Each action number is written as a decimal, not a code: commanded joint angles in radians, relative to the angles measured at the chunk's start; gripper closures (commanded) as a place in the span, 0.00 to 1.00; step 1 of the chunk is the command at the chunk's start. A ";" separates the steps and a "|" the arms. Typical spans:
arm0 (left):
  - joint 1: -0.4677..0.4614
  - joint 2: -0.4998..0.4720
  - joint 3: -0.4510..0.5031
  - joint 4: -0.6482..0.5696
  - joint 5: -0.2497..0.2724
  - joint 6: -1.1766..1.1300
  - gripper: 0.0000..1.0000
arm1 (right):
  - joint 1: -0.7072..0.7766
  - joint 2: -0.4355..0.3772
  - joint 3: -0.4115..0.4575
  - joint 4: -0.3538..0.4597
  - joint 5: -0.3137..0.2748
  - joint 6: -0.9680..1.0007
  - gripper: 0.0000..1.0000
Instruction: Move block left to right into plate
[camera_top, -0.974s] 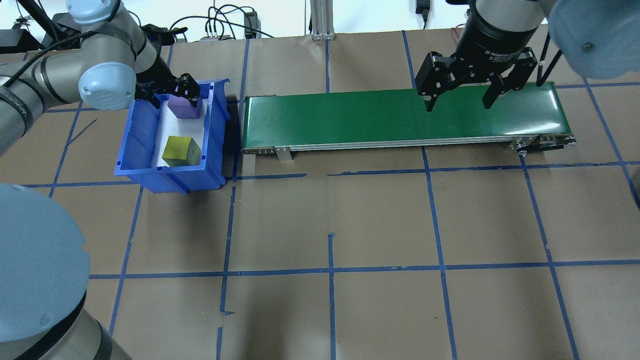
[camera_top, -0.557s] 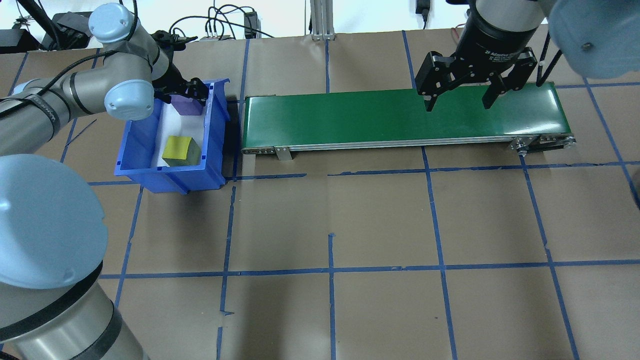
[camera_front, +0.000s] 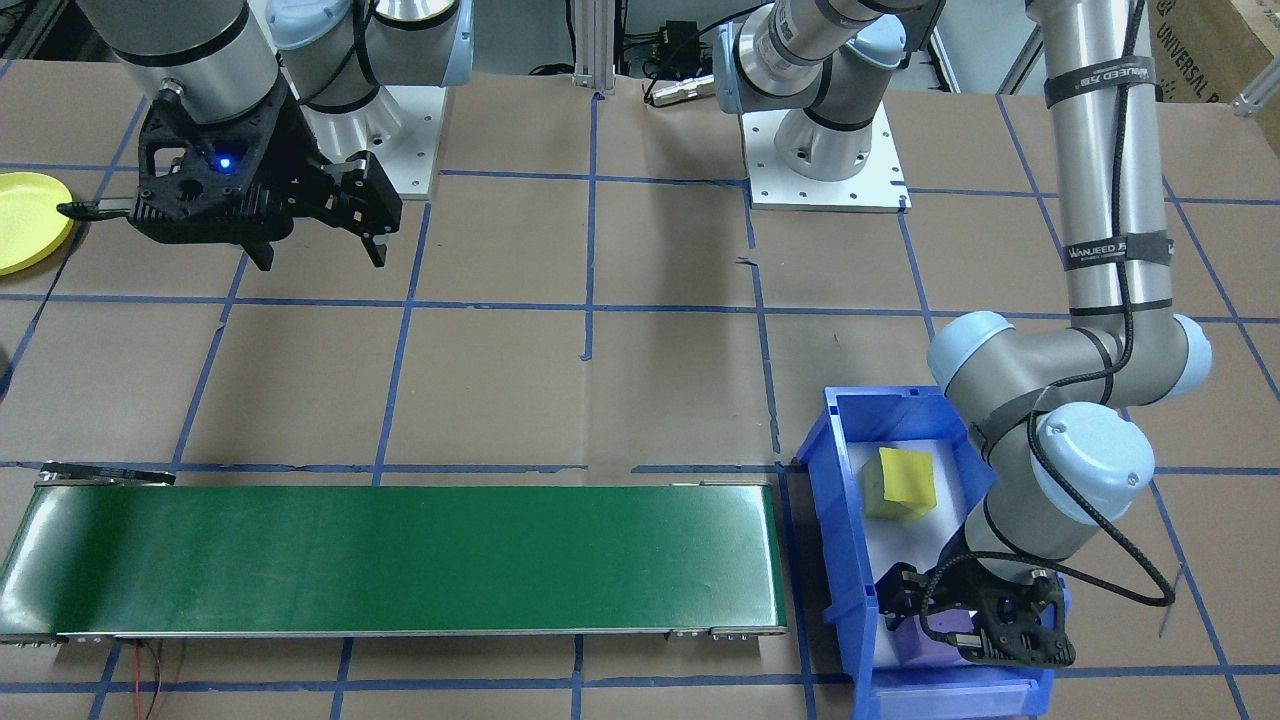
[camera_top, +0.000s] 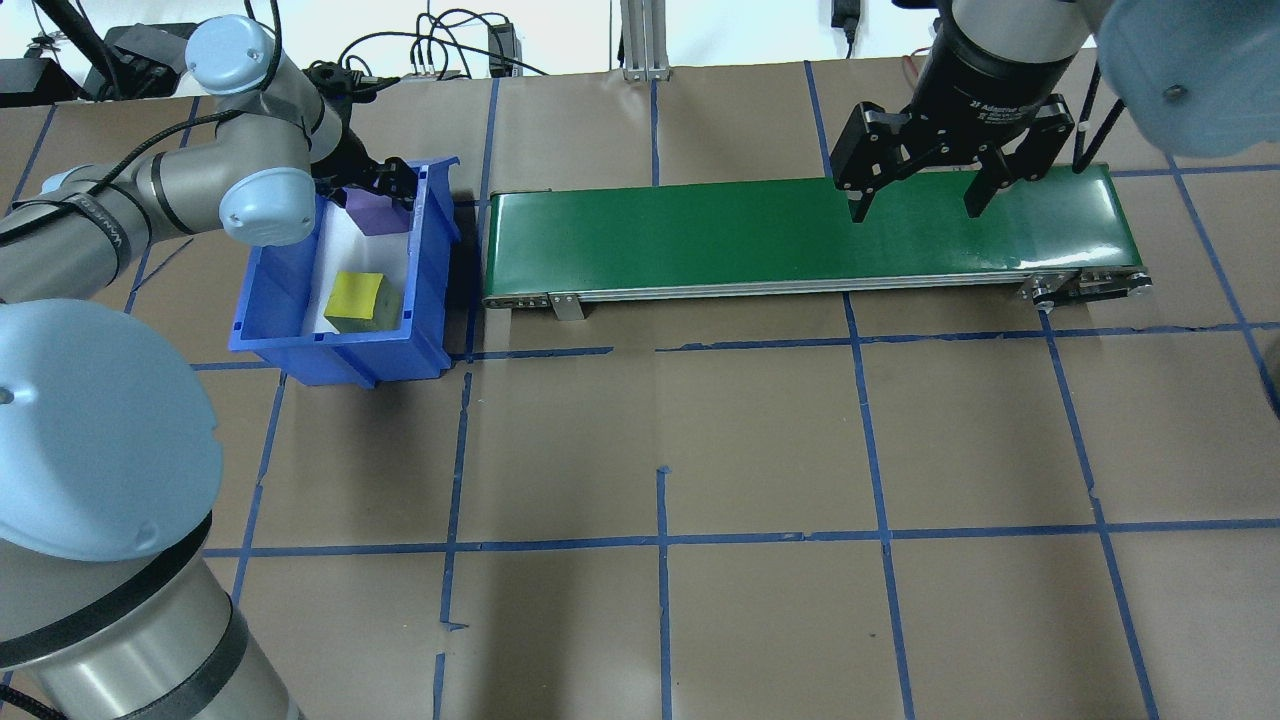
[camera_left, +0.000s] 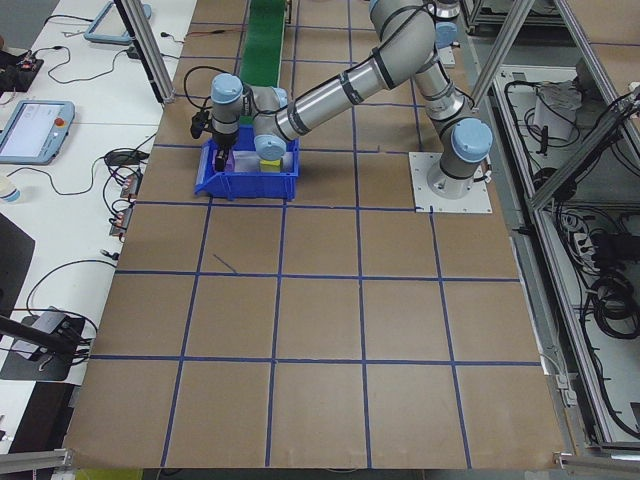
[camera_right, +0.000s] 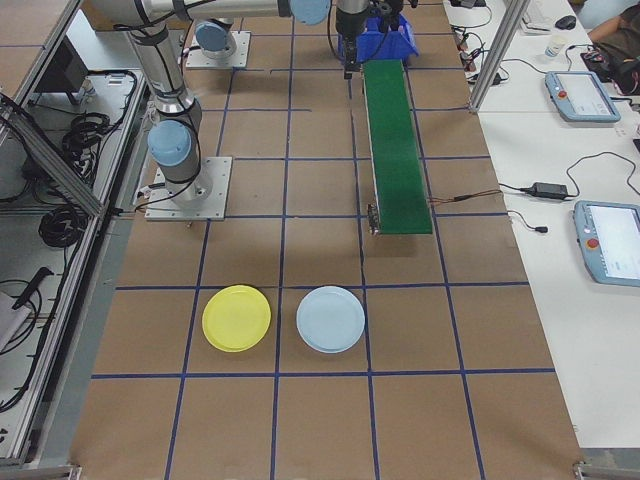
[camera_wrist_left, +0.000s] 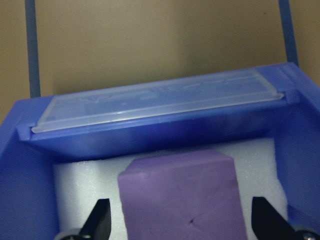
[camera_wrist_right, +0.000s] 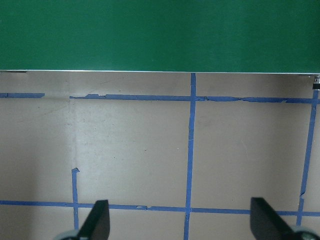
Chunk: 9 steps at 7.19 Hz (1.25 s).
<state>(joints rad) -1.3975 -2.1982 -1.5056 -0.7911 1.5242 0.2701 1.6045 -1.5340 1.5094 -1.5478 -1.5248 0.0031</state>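
Brown paper gridded with blue tape covers the table, and a green conveyor belt (camera_top: 800, 235) lies along its far side. At the belt's left end stands a blue bin (camera_top: 260, 300) lined with white foam. The left gripper (camera_wrist_left: 182, 225) is down inside it, its fingers spread wide on either side of a purple block (camera_wrist_left: 182, 197) that sits against the bin's end wall farthest from the robot, not yet pinched. A yellow block (camera_top: 362, 300) lies loose in the bin's near half. The right gripper (camera_top: 915, 195) hangs over the table in front of the belt's middle with its fingers apart and nothing between them. The yellow plate (camera_right: 236, 318) lies well past the belt's right end, beside a pale blue plate (camera_right: 330, 318).

Risk, as I judge it: the purple block sits tight to the bin wall, so a finger could catch the rim or squeeze off-centre, twisting the block or dragging the bin.
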 joint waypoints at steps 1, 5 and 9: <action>0.000 0.001 -0.005 -0.008 -0.030 0.001 0.58 | 0.000 0.000 0.000 0.000 0.002 0.000 0.00; -0.002 0.165 0.002 -0.263 -0.016 0.012 0.65 | 0.000 0.000 0.000 0.002 0.005 0.000 0.00; -0.113 0.276 0.001 -0.394 0.010 -0.063 0.65 | -0.003 0.002 0.000 0.002 0.002 0.000 0.00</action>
<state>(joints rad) -1.4436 -1.9298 -1.5054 -1.2065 1.5321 0.2498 1.6027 -1.5327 1.5094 -1.5455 -1.5230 0.0031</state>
